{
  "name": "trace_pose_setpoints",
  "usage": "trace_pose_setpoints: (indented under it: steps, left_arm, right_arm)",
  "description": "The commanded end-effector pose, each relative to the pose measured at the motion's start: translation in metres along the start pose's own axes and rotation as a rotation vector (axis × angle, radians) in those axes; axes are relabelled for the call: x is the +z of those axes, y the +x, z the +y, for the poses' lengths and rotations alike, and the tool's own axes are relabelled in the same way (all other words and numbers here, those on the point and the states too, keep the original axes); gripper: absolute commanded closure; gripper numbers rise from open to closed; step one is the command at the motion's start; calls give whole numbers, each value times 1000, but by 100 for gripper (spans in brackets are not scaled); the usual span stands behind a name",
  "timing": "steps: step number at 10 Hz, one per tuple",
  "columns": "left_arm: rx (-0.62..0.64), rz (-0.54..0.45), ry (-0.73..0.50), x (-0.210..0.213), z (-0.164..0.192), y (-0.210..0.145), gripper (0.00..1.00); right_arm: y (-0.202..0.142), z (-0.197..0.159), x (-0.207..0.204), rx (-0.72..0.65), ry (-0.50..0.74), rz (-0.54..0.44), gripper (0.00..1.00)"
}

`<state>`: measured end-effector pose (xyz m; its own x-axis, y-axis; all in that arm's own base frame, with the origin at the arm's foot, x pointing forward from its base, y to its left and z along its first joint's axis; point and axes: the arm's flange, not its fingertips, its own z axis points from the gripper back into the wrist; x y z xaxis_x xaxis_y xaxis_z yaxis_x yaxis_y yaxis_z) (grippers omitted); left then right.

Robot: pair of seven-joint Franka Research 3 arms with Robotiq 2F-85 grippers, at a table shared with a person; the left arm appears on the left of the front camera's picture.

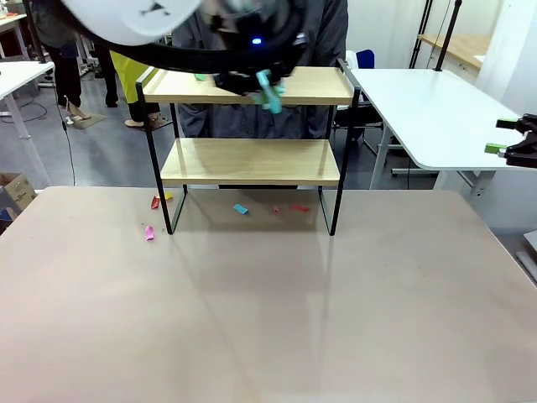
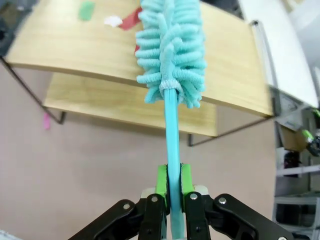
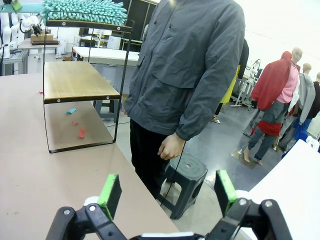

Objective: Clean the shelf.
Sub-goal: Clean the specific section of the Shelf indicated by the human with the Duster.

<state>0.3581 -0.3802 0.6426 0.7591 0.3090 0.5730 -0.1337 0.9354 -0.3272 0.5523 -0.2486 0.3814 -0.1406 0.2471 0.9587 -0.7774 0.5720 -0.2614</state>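
The shelf (image 1: 252, 159) stands at the table's far side, with two light wooden boards on a thin black frame. My left gripper (image 2: 171, 176) is shut on the thin teal handle of a fluffy teal duster (image 2: 172, 50). The duster's head lies over the top board (image 2: 65, 45), close to green, white and red scraps (image 2: 131, 19). From the front, the left gripper (image 1: 243, 82) hovers at the top board with the duster (image 1: 270, 94) sticking out. My right gripper (image 1: 506, 143) hangs open off the table's right edge, its green pads (image 3: 110, 192) wide apart and nothing between them.
Small coloured scraps lie on the table under and beside the shelf: pink (image 1: 149, 232), red and yellow (image 1: 159, 200), teal (image 1: 241, 209), red (image 1: 299, 207). A person in a grey jacket (image 3: 195, 65) stands behind the shelf by a dark stool (image 3: 185, 175). A white table (image 1: 419, 109) stands at the right.
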Motion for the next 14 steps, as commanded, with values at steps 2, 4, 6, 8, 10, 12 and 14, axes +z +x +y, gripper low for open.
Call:
trace_pose_setpoints:
  steps: [2, 4, 6, 8, 10, 12, 14]
  left_arm:
    - [-1, 3, 170, 13, 79, 16, 87]
    - [-22, -63, 283, 25, 115, 35, 87]
    - [-66, -149, 339, 37, 124, 41, 87]
    - [-87, -171, 199, 51, 112, 34, 87]
    - [-70, -121, 286, 40, 114, 41, 87]
    - [-86, -132, 258, 42, 105, 36, 87]
    - [-70, -119, 22, 77, 109, 44, 87]
  right_arm:
    - [8, -1, -1, -10, 1, 16, 0]
    - [8, -1, -1, -10, 1, 16, 0]
    - [8, -1, -1, -10, 1, 16, 0]
    - [8, -1, -1, -10, 1, 16, 0]
    - [8, -1, -1, -10, 1, 16, 0]
    - [8, -1, -1, -10, 1, 16, 0]
    - [8, -1, -1, -10, 1, 16, 0]
